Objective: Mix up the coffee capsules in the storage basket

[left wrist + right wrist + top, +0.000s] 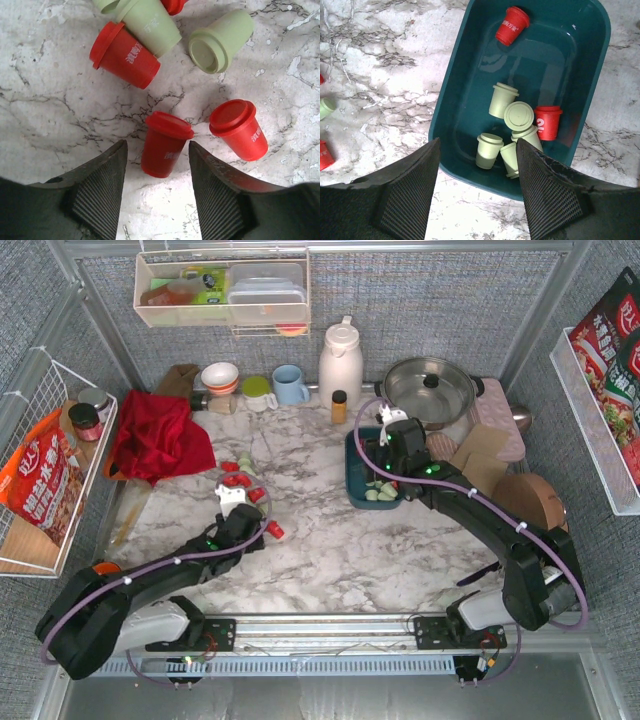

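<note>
Loose red and mint coffee capsules [240,475] lie on the marble at centre left. My left gripper [243,508] hangs low over them, open. In the left wrist view its fingertips flank one red capsule [164,150], with a gap on the left side. Another red capsule [240,127] lies to its right; a mint capsule [217,42] and a red one [125,55] lie beyond. My right gripper [392,468] hovers open and empty over the near end of the teal storage basket [352,465]. Inside the basket [450,100] sit several mint capsules [512,130] and two red capsules [512,25].
A red cloth [155,435] lies at the left. Along the back stand bowls, a blue mug [290,383], a white thermos [340,360], an amber bottle [339,405] and a lidded pot [430,388]. A brown round board [535,500] lies at the right. White wire baskets [40,470] hang on the side walls.
</note>
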`<state>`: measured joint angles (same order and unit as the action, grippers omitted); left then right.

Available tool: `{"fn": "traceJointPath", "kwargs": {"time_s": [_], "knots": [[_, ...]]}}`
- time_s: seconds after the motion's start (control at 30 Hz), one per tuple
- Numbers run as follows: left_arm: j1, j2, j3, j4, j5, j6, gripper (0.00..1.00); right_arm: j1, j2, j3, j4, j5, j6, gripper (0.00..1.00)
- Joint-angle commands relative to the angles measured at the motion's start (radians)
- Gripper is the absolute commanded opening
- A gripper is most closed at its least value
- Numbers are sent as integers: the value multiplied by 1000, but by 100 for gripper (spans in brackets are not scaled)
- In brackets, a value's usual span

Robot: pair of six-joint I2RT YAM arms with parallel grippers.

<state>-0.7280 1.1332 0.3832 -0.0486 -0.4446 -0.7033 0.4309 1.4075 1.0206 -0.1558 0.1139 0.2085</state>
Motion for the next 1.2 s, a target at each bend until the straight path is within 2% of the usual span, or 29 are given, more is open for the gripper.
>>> {"fn": "traceJointPath", "kwargs": {"time_s": [0.0,0.37,0.5,0.57,0.7,0.8,0.9,1.0,1.17], "knots": [[15,47,21,60,58,50,58,-1,-4,3,2,-22,0,66],[16,121,60,20,162,34,39,-1,-5,10,-7,-51,8,66],[10,82,71,25,183,70,29,-1,-21,17,-21,-75,17,67],[-5,31,65,58,190,99,28,1,-34,19,-33,-92,21,67],[-33,-105,31,172,225,165,26,11,-59,29,-57,-162,39,67],[-69,-198,-27,365,306,248,26,36,-80,33,-57,-239,74,67],[-139,-262,-89,526,305,309,27,86,-99,30,-24,-335,110,67],[-202,-277,-97,604,268,381,27,138,-110,32,2,-405,145,67],[-273,-214,-70,674,248,482,27,216,-109,33,44,-467,185,67]]}}
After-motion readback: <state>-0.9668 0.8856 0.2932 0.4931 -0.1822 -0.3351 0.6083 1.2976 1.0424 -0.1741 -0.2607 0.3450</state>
